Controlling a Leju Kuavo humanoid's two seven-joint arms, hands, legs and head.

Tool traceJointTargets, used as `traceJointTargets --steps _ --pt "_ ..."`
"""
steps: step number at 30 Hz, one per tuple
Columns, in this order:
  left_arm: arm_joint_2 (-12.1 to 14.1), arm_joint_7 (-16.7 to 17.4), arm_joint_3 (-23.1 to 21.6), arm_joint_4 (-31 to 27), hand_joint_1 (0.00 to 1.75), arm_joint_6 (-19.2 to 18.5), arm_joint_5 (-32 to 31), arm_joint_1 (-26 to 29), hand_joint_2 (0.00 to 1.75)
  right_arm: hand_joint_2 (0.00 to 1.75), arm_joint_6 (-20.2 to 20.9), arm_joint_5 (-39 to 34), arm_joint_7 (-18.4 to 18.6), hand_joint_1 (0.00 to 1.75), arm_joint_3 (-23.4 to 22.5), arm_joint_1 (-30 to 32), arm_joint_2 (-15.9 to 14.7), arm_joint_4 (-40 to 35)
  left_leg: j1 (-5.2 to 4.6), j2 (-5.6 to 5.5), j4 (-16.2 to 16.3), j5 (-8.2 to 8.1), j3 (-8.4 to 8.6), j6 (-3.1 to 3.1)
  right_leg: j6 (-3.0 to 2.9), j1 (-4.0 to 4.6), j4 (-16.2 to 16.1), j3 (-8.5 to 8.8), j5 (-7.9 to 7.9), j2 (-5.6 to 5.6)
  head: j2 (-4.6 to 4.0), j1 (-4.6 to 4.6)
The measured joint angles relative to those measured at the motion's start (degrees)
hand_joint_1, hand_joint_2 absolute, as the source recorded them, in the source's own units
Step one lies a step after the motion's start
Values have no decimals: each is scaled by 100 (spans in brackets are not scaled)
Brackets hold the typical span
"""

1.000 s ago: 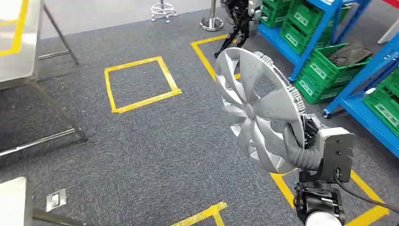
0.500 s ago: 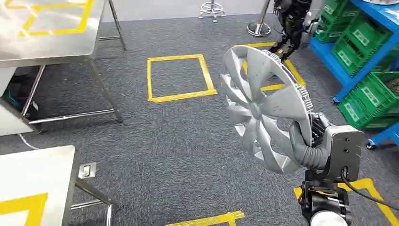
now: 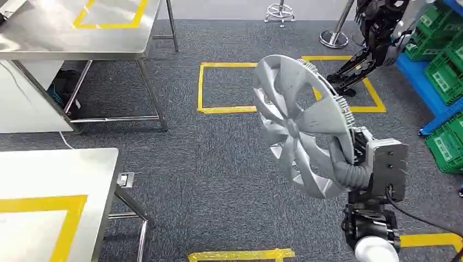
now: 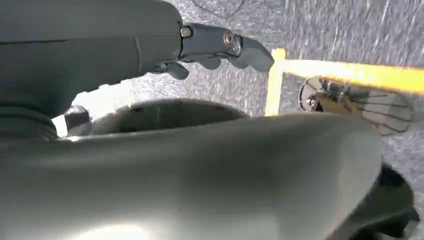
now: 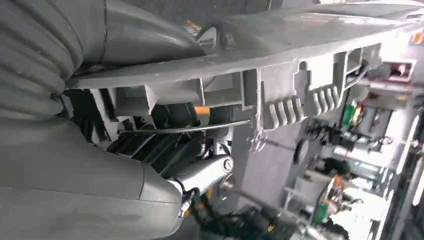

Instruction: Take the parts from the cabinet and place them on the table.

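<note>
Right wrist view: fingers point(image 5: 200, 175) half-hidden behind wheel cover point(image 3: 300, 125) rim.

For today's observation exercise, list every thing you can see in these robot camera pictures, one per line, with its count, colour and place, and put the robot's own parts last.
wheel cover: one, silver, held upright over the floor at the robot's right.
steel tables: two, grey with yellow tape outlines, far left and near left.
carpet: one, dark grey, with yellow tape squares.
blue rack: one, far right, beside green crates.
stool base: one, chrome, far centre.
post base: one, chrome, far right.
another robot: one, dark, by the rack.
right hand: one, grey, grips the wheel cover's rim.
left hand: one, grey, fingers holding nothing.
</note>
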Motion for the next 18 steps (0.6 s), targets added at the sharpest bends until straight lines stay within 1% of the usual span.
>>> traceJointTargets --steps 1,2,3,4,5,6,7,8,9,10,11,12,13,14,15,16,17,18 --pt "4 0 -4 2 0 -7 9 8 0 175 0 -4 -2 175 4 -1 7 0 -9 -51 1 8 -34 35 23 -5 13 6 11 -50 0 50" --pt "7 2 -7 0 0 -7 15 12 0 175 0 -7 0 175 7 -5 9 0 -26 -110 16 19 -58 79 54 -18 -13 20 33 -102 0 44" --pt "7 2 -9 0 0 -7 15 17 0 175 2 -7 0 175 7 -11 9 2 -13 -171 11 35 -65 107 72 -28 4 22 20 -152 0 39" --pt "7 2 -13 2 0 -2 15 24 0 175 2 -7 0 175 7 -21 4 0 13 -256 0 56 -61 151 125 -64 56 -72 -64 -20 0 67" --pt "9 2 -17 2 0 4 15 19 0 175 0 -4 0 175 4 -16 7 0 16 -305 -1 68 -70 176 144 -89 293 -143 -257 346 0 98" --pt "9 -17 -22 2 0 7 22 13 0 175 4 -7 -2 175 -2 -19 -2 2 10 -383 -1 81 -83 196 147 -89 681 -306 -465 496 0 142" --pt "9 -72 -26 2 0 2 50 7 0 175 40 -18 -2 175 -2 -18 -7 2 -3 -456 -1 90 -100 210 148 -81 1182 -535 -670 568 0 177" --pt "7 -187 -26 2 0 -17 109 4 0 175 135 -54 0 175 2 -17 -7 13 -24 -533 -1 102 -112 227 137 -74 1610 -743 -806 591 0 212" --pt "15 -335 -24 0 0 -57 160 -7 0 175 276 -112 -4 175 11 -19 4 33 -43 -615 -1 112 -120 241 106 -67 1872 -883 -827 596 0 234" --pt "48 -418 -24 -4 0 -90 188 -32 0 175 419 -166 -13 175 20 -32 30 59 -55 -685 -1 119 -122 247 70 -53 1862 -895 -751 602 0 240" --pt "152 -348 -15 -67 0 -59 190 -88 0 175 579 -214 -20 175 55 -89 85 111 -68 -767 -1 134 -128 251 10 -29 1649 -818 -574 620 0 262" --pt "279 -156 9 -257 0 42 124 -119 0 175 684 -262 -20 175 116 -196 144 196 -73 -856 -1 159 -138 243 -78 14 1159 -616 -282 679 0 295" --pt "396 108 46 -523 0 186 19 -123 0 175 719 -286 -31 175 175 -297 221 271 -73 -947 -3 184 -152 233 -161 56 538 -333 4 803 0 302" --pt "486 276 88 -759 0 284 -53 -131 0 175 728 -297 -48 175 208 -375 276 306 -47 -1013 -12 210 -164 225 -229 63 172 -183 -12 1054 0 304" --pt "573 335 123 -919 0 341 -110 -150 0 175 739 -317 -70 175 241 -418 332 343 -55 -1091 -20 239 -206 186 -232 52 91 -66 -26 1132 0 264" --pt "634 324 162 -1051 0 343 -164 -144 0 175 758 -330 -85 175 269 -500 365 378 -4 -1137 -23 267 -246 142 -242 93 77 -69 -4 1056 0 285" --pt "724 304 214 -1144 0 323 -199 -104 0 175 772 -334 -85 175 300 -566 398 433 29 -1206 -38 295 -263 97 -244 116 78 -77 -1 992 0 321" --pt "772 273 263 -1259 0 293 -221 -56 0 175 783 -356 -85 175 326 -604 453 481 32 -1270 -76 327 -265 48 -259 124 53 -59 29 943 0 326"
